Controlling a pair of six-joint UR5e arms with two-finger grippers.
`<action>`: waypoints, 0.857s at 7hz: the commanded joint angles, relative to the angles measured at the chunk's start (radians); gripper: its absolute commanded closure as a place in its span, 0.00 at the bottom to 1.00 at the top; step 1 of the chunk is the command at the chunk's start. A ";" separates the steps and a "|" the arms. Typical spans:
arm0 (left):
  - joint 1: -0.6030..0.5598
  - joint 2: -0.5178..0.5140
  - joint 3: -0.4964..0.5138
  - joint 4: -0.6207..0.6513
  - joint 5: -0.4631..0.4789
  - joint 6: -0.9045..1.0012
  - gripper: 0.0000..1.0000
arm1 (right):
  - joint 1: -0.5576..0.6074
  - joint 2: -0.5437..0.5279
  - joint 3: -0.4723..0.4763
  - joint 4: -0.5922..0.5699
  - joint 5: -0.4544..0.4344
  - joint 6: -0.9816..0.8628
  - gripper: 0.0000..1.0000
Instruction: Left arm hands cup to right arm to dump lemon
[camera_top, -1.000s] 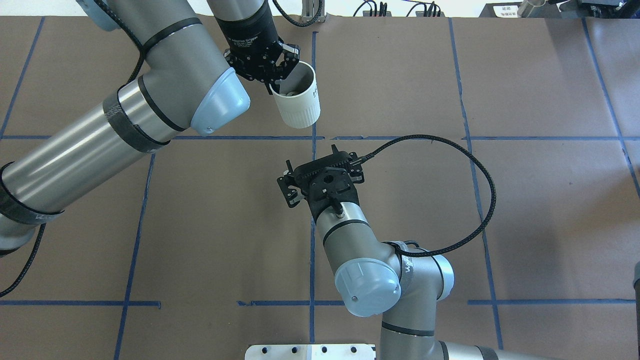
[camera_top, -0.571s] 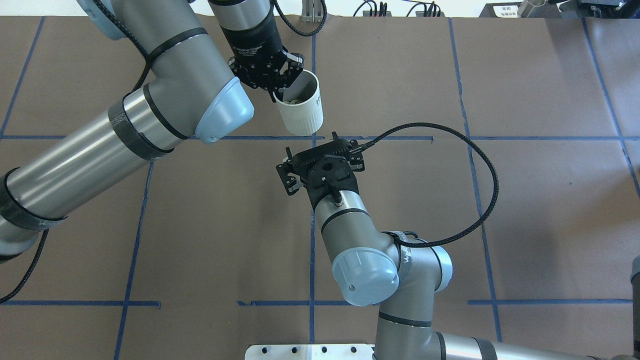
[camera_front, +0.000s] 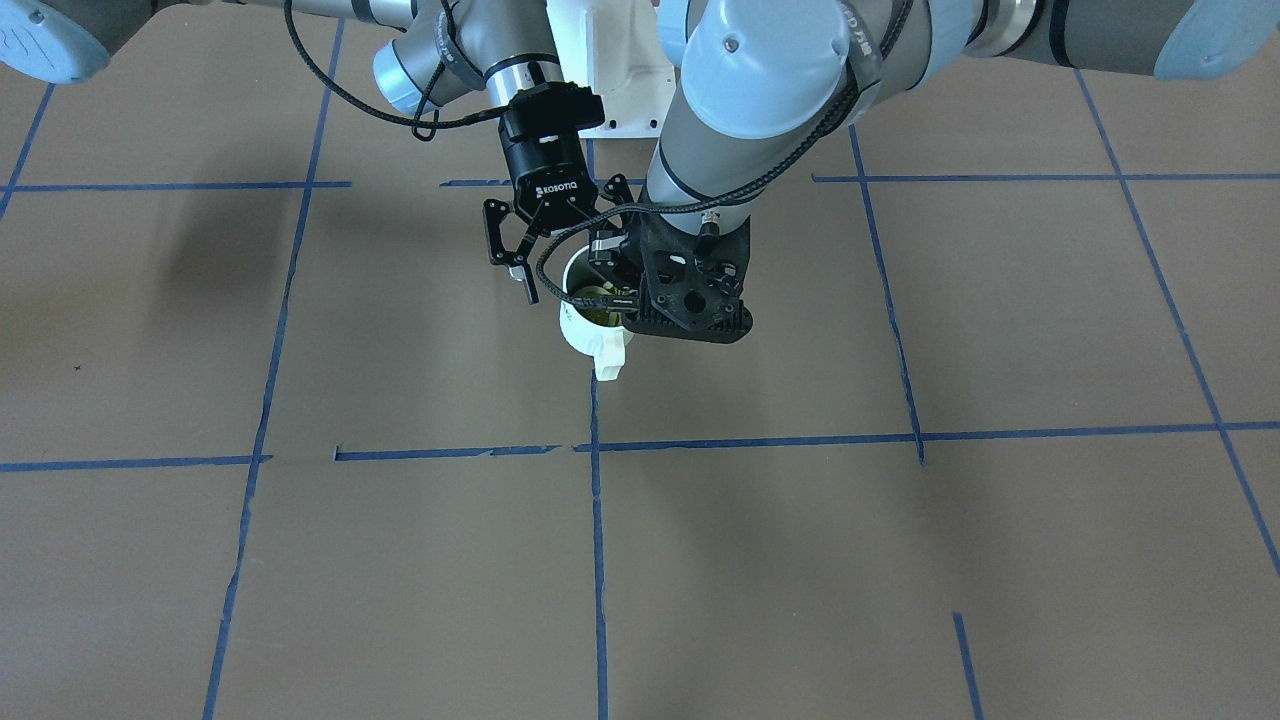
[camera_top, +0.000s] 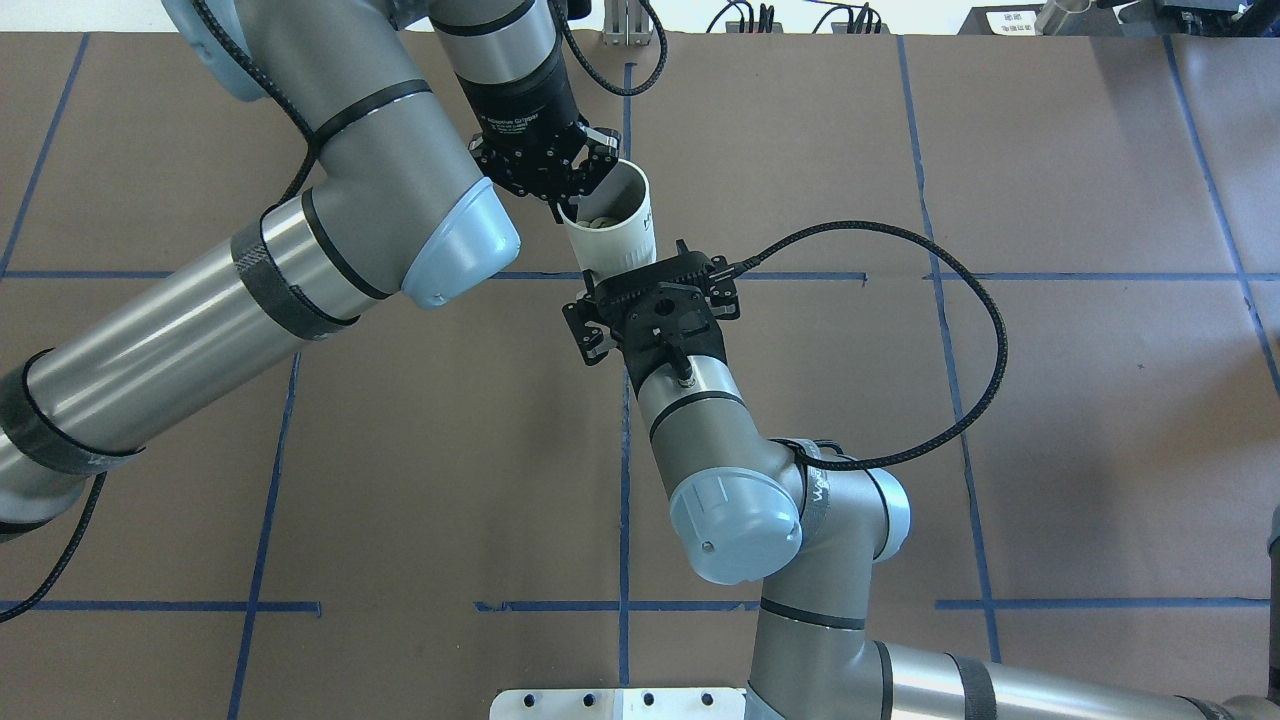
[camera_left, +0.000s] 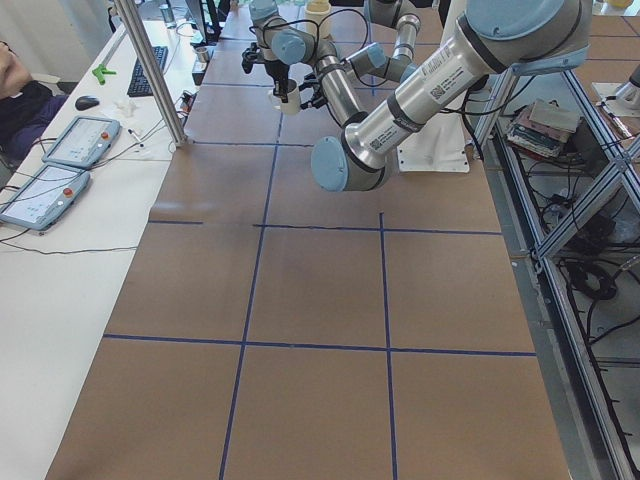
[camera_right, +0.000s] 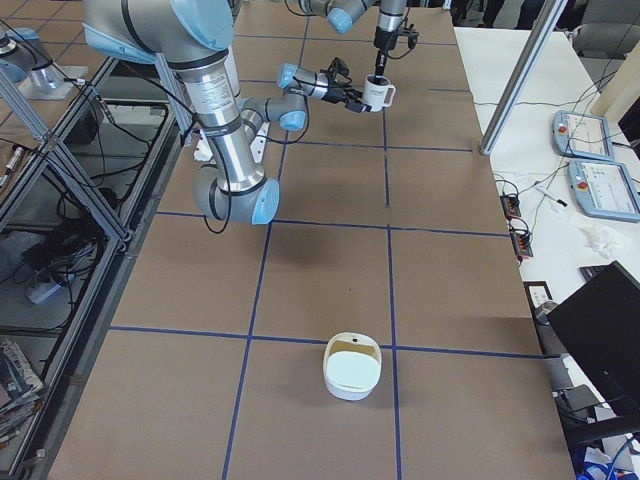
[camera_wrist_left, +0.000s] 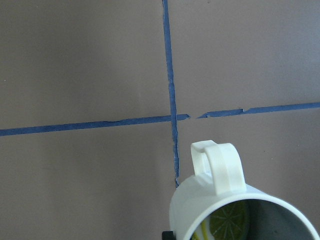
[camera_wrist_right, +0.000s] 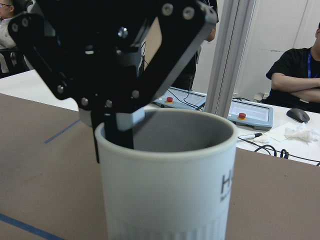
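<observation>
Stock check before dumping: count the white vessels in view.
2. The cup is held by its rim in the left gripper; a white bowl sits on the table toward the robot's right. Others may be hidden.

The tabletop (camera_top: 1100, 450) is lit brightly and evenly from above. Broad, soft-edged shadows are thrown on it in the front-facing view. Long streaks of glare are carried by the left arm (camera_top: 180, 320) in the overhead view, where the strip beyond the far edge is washed out to white. In the right wrist view the left hand (camera_wrist_right: 124, 125) is reduced to a near-black shape against a bright wall (camera_wrist_right: 272, 35), and the near side of the cup (camera_wrist_right: 165, 185) is left in shade.
</observation>
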 joint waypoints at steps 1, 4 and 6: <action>0.021 -0.005 -0.001 0.000 -0.002 -0.005 1.00 | 0.002 0.001 -0.002 0.000 0.000 0.000 0.00; 0.029 -0.005 -0.003 0.000 -0.002 -0.005 1.00 | 0.002 0.001 -0.002 0.000 0.001 0.000 0.00; 0.039 -0.005 -0.010 0.000 -0.003 -0.006 1.00 | 0.002 0.000 -0.002 0.000 0.000 -0.001 0.00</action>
